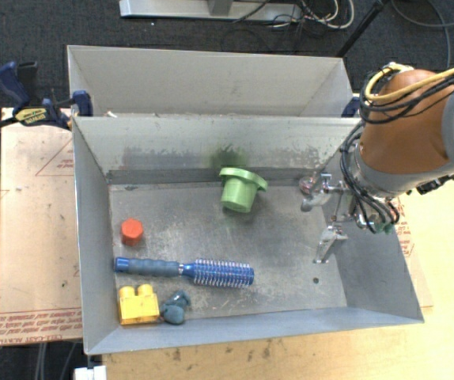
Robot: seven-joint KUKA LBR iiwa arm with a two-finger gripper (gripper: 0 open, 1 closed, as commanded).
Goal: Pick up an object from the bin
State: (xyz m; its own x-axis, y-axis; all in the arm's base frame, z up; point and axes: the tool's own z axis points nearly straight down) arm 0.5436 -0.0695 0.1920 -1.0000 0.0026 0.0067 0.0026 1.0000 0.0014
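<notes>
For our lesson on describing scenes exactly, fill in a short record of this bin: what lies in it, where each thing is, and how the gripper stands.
Container: grey metal bin
Back middle: green flanged cup, tilted
Left: small orange cylinder
Front left: blue hairbrush, lying flat
Front left corner: yellow toy block with a blue-grey lump beside it
Gripper: gripper at the bin's right, over bare floor, fingers open, nothing between them
</notes>
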